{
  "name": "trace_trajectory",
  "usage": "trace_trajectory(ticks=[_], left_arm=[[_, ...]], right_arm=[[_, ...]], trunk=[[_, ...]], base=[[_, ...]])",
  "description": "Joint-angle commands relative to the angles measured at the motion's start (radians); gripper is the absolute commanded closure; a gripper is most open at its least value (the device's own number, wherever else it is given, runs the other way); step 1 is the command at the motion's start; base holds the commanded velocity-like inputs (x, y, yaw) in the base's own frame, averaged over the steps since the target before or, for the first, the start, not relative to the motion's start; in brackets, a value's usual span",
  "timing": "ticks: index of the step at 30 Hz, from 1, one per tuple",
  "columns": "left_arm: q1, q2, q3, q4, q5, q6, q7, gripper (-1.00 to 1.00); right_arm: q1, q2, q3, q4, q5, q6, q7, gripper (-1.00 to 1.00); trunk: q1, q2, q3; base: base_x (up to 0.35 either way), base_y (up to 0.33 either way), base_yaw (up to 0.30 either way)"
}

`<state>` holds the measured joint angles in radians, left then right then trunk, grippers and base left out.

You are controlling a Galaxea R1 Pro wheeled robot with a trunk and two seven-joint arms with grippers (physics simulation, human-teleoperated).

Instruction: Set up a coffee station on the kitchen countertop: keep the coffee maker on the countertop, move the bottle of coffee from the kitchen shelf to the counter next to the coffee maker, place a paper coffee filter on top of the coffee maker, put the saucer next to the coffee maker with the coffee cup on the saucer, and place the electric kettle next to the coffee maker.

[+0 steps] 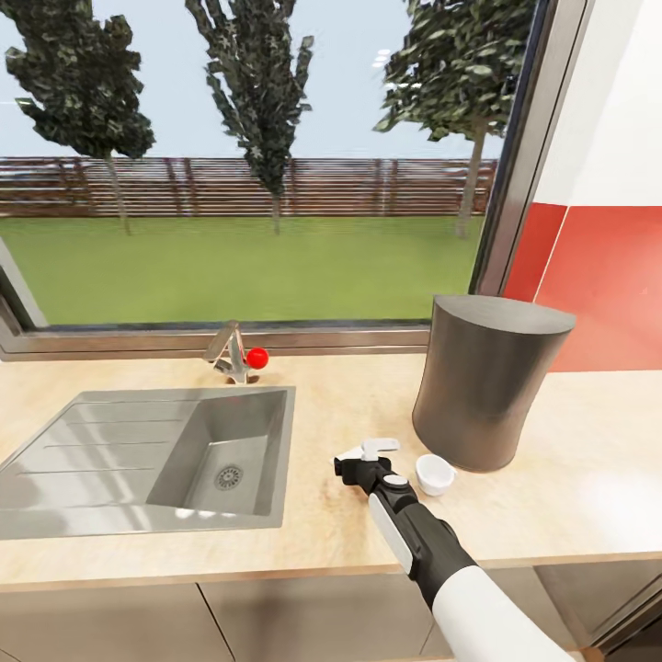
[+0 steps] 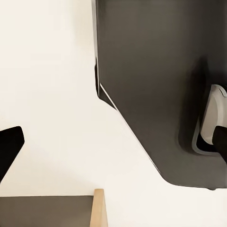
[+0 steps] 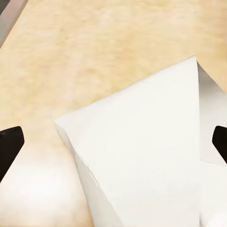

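Note:
The coffee maker [image 1: 487, 382], a tall dark grey cylinder, stands on the kitchen countertop [image 1: 349, 533] to the right of the sink. A small white coffee cup [image 1: 434, 473] sits at its base on the bare counter. Just left of the cup lies the paper coffee filter [image 1: 381, 447], a white folded piece with a pointed edge [image 3: 142, 156]. My right gripper [image 1: 366, 454] hovers over it, open, with the two black fingertips [image 3: 9, 147] wide apart on either side of the paper [image 3: 113, 144]. My left gripper [image 2: 113, 144] is open with nothing between its fingers.
An inset steel sink [image 1: 119, 460] with a faucet and a red knob [image 1: 257, 358] takes up the left of the counter. A large window runs behind it, and a red and white wall [image 1: 607, 276] rises behind the coffee maker. In the left wrist view a dark grey body [image 2: 156, 85] hangs against white.

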<state>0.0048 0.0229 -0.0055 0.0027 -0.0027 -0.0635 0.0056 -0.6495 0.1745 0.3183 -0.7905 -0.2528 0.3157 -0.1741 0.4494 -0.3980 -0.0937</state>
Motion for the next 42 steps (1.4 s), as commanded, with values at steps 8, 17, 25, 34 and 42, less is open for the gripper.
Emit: trace_trajectory(ticks=[8, 17, 25, 34, 42], left_arm=[[0.0, 0.0, -0.001, 0.0, 0.0, -0.003, 0.001, -1.0], [0.001, 0.006, -0.001, 0.001, 0.0, -0.005, 0.002, -1.0], [0.001, 0.006, -0.001, 0.001, 0.0, -0.006, 0.002, -1.0], [0.001, 0.006, -0.001, 0.001, 0.0, -0.006, 0.001, -1.0], [0.001, 0.006, -0.001, 0.001, 0.0, -0.006, 0.001, -1.0]], right_arm=[[-0.001, 0.0, 0.002, 0.027, -0.009, -0.021, -0.007, -1.0], [-0.001, 0.0, 0.002, 0.076, -0.009, -0.094, -0.005, 1.0], [-0.001, 0.0, 0.002, 0.079, -0.009, -0.096, -0.004, 1.0], [-0.001, 0.0, 0.002, 0.079, -0.009, -0.096, -0.004, 1.0], [-0.001, 0.0, 0.002, 0.079, -0.009, -0.096, -0.004, 1.0]], trunk=[[0.001, -0.002, -0.002], [0.001, -0.002, -0.002], [0.001, -0.002, -0.002], [0.001, -0.002, -0.002], [0.001, -0.002, -0.002]], base=[[0.054, 0.0, 0.0], [0.012, 0.0, 0.0], [0.0, 0.0, 0.0], [0.0, 0.0, 0.0], [0.0, 0.0, 0.0]])
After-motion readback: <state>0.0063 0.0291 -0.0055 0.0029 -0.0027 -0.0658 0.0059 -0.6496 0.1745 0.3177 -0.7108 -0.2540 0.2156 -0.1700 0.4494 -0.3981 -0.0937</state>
